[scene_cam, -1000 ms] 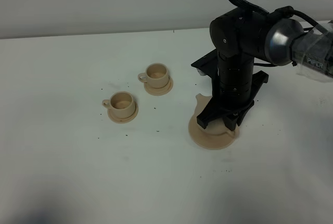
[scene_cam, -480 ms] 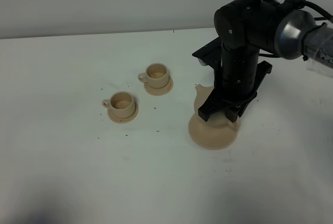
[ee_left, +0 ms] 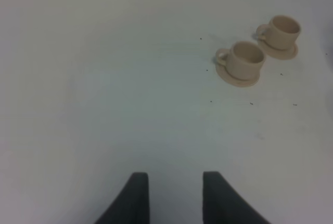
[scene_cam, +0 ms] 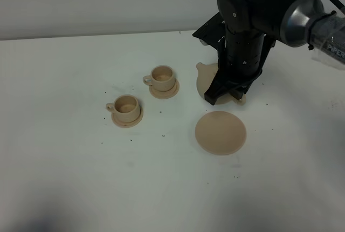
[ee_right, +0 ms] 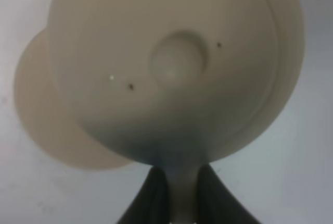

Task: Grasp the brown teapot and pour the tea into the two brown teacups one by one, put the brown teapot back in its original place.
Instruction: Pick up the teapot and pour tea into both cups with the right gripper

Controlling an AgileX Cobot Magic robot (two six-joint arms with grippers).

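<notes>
My right gripper [scene_cam: 225, 93] is shut on the handle of the brown teapot [scene_cam: 204, 80] and holds it in the air, behind the wide flat saucer [scene_cam: 220, 132], which lies bare. The arm hides most of the pot; its spout points left toward the cups. In the right wrist view the teapot [ee_right: 171, 62] fills the frame, with the gripper [ee_right: 179, 193] clamped on its handle and the saucer [ee_right: 47, 125] below. Two brown teacups [scene_cam: 163, 76] [scene_cam: 126, 105] stand on small saucers to the left. My left gripper [ee_left: 174, 198] is open and empty, well short of the cups [ee_left: 247, 60] [ee_left: 283, 30].
The white table [scene_cam: 81, 178] carries small dark specks around the cups and saucer. The right arm's black body [scene_cam: 245, 32] stands over the back right of the table. A grey wall [scene_cam: 108, 0] runs along the far edge.
The right gripper has lifted the teapot off the wide saucer and carried it up and back toward the cups. The saucer is now uncovered. The cups have not moved.
</notes>
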